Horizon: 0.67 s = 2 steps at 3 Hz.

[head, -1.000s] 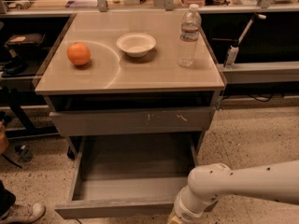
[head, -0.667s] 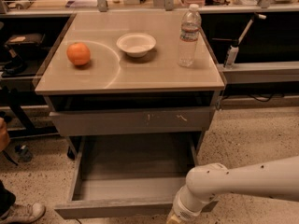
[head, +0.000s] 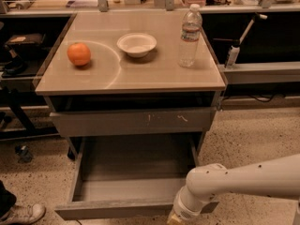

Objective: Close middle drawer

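Two drawers (head: 133, 122) (head: 117, 209), one orange (head: 78, 54), bowl (head: 137, 44), bottle (head: 190, 35) (jaws bottom-edge)

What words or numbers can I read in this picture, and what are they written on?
No text can be read here.
Water bottle label: too blurred to read.
Upper drawer front: the white marks are scratches, not letters.
Middle drawer, open: plain front, no writing.
End effector, at the bottom edge by that drawer's front: no markings visible.

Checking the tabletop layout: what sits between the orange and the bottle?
The bowl, in the camera view. The pincer is low, by the front of the open middle drawer.
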Motion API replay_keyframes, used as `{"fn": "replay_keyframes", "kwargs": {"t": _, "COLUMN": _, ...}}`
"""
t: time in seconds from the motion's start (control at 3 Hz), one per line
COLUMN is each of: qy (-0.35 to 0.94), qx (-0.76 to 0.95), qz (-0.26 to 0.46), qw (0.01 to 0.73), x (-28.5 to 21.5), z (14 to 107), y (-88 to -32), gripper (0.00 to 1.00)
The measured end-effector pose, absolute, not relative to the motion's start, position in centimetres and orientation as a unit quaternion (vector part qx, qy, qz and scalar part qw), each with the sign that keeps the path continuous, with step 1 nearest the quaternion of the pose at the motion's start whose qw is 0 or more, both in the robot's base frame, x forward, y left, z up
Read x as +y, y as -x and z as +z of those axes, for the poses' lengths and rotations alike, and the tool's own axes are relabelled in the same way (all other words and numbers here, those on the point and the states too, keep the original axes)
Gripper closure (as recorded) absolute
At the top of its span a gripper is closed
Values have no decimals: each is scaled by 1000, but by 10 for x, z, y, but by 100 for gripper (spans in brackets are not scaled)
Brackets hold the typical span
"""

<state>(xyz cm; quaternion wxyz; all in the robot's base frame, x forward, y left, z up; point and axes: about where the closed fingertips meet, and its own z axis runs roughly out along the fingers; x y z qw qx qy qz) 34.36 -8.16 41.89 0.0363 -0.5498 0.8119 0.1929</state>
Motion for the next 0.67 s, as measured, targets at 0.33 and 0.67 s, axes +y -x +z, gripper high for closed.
{"fn": "replay_keyframes", "kwargs": {"t": 0.33, "qy": 550, "qx": 812, "qz": 193, "qw": 36, "x": -82, "z": 419, "y": -344, "gripper": 58}}
{"fn": "replay_keyframes", "kwargs": {"t": 0.67, "qy": 550, "qx": 812, "qz": 193, "qw": 36, "x": -82, "z": 419, "y": -344, "gripper": 35}}
